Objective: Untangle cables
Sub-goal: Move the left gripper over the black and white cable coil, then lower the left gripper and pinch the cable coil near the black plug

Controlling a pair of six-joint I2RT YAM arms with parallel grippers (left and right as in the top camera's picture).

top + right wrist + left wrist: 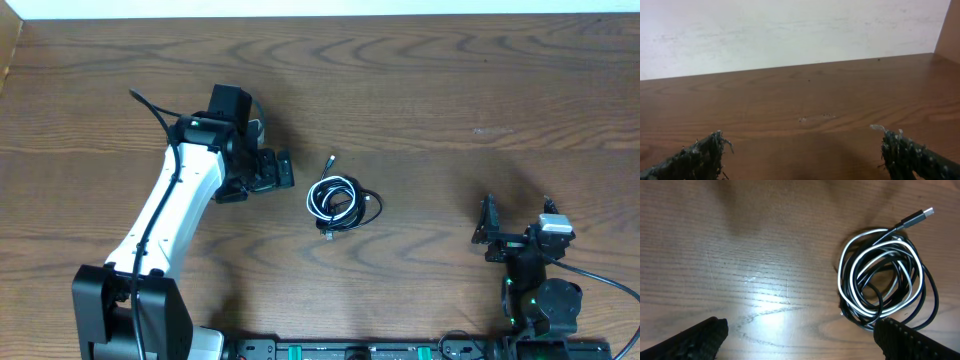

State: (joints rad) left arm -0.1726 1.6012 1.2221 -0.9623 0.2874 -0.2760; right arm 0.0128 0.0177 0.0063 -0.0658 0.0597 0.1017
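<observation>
The cables [338,200] lie on the table as one small tangled coil, a black cable [930,295] and a white cable [849,265] looped through each other. One black end with a silver plug [926,213] sticks out of the top of the coil. My left gripper [260,180] hangs just left of the coil, open and holding nothing. In the left wrist view [800,335] its right fingertip [910,340] is at the coil's near edge. My right gripper [516,215] is far to the right, open [802,150] over bare wood.
The brown wooden table [450,90] runs to a pale wall [790,30] at the back. The left arm's white link [170,215] slants across the left side. A black rail [330,350] with the arm bases runs along the near edge.
</observation>
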